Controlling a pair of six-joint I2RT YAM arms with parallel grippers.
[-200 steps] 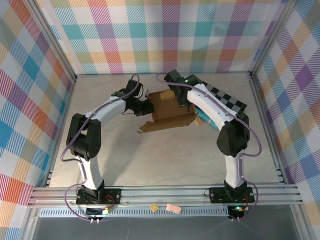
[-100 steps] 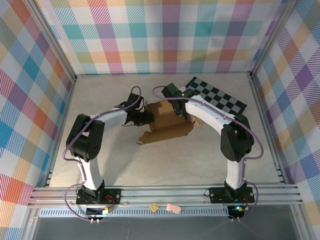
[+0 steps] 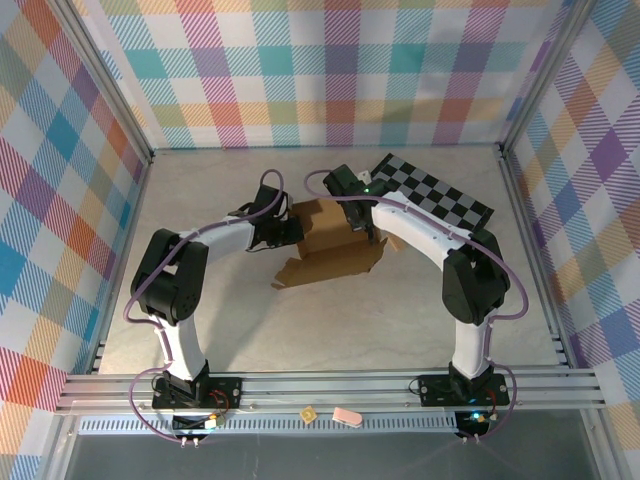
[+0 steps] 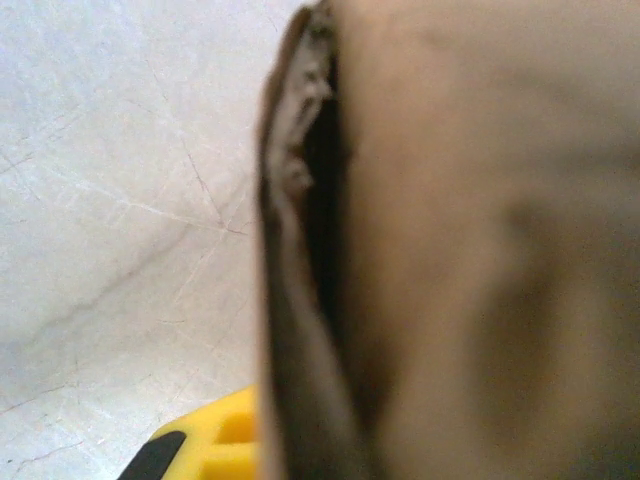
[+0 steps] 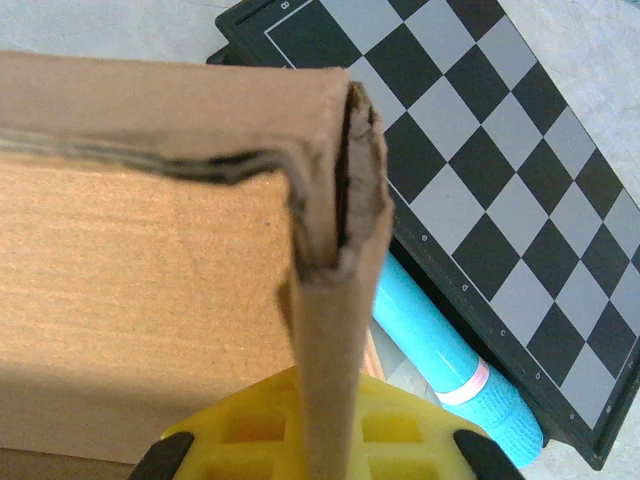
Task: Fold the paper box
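Observation:
The paper box (image 3: 335,250) is plain brown cardboard, partly folded, lying mid-table with raised walls and a flap spread toward the front left. My left gripper (image 3: 291,231) is at its left wall. In the left wrist view, blurred cardboard (image 4: 470,250) runs down into the jaws beside one yellow finger (image 4: 215,440), so the gripper is shut on the wall. My right gripper (image 3: 360,222) is at the box's back right corner. Its yellow fingers (image 5: 235,430) are shut on an upright wall (image 5: 335,330) where that wall meets the back wall (image 5: 170,105).
A black-and-grey checkered board (image 3: 432,190) lies at the back right, close to the box (image 5: 480,150). A cyan tube (image 5: 450,365) lies between board and box. Checked walls enclose the table. Two small bits (image 3: 345,415) sit on the front rail.
My right arm has moved slightly to the front left, and more of the checkered board now shows. The box has shifted slightly left with it. My left gripper has stayed at the left wall.

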